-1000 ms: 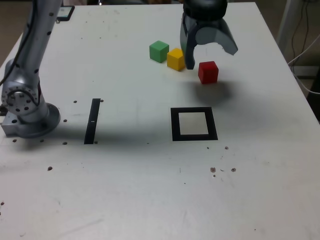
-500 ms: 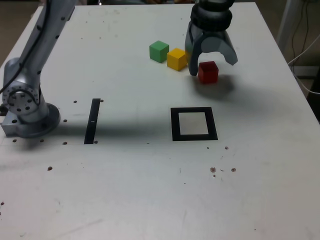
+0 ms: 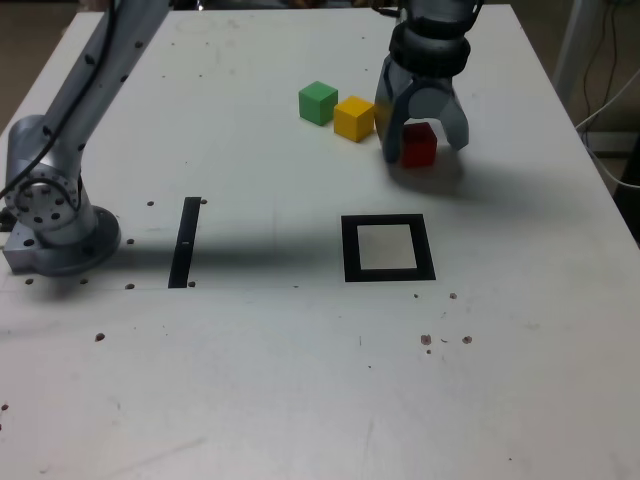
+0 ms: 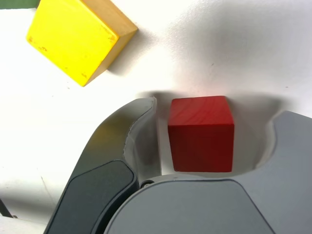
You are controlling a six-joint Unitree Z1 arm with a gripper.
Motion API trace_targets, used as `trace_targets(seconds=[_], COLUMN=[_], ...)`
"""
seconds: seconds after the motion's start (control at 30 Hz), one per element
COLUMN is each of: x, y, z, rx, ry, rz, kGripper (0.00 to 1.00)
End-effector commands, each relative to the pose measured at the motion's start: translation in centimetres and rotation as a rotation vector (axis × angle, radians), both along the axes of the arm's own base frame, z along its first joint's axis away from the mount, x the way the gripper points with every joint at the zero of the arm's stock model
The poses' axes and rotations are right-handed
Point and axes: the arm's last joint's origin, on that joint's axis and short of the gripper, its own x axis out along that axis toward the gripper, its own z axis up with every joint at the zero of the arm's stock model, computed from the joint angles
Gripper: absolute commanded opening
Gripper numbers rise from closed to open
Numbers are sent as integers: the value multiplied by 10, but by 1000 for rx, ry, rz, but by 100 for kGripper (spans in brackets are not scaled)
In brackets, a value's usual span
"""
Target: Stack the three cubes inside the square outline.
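The red cube sits flat on the white surface, its faces roughly square to the gripper, which straddles it with jaws apart, a gap showing on each side. The yellow cube lies just beside, turned at an angle, the green cube past it. The square outline, flat black frame, pale centre, lies nearer the camera amid open surface. All cubes are matte, sharp-edged.

Your small matte red cube sits flat between the claw's jaws. The matching yellow cube and green cube lie beside it. The black square outline with pale centre lies nearer the camera.
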Motion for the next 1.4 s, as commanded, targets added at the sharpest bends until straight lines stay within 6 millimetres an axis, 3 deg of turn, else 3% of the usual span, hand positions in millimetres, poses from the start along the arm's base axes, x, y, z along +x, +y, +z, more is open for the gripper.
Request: trace_targets(seconds=[0.0,0.37,0.8,0.97,1.07,1.2,1.37], x=[2,5,3,3,2,-5,-25], y=[3,13,12,12,12,7,-16], z=[-2,-3,-6,-4,0,12,43], rx=[4,24,-42,-38,-30,-20,-2], ry=[-1,-19,-27,-38,-50,-67,-105], rz=[3,9,13,11,10,3,-36], kGripper=[62,59,52,39,31,30,30])
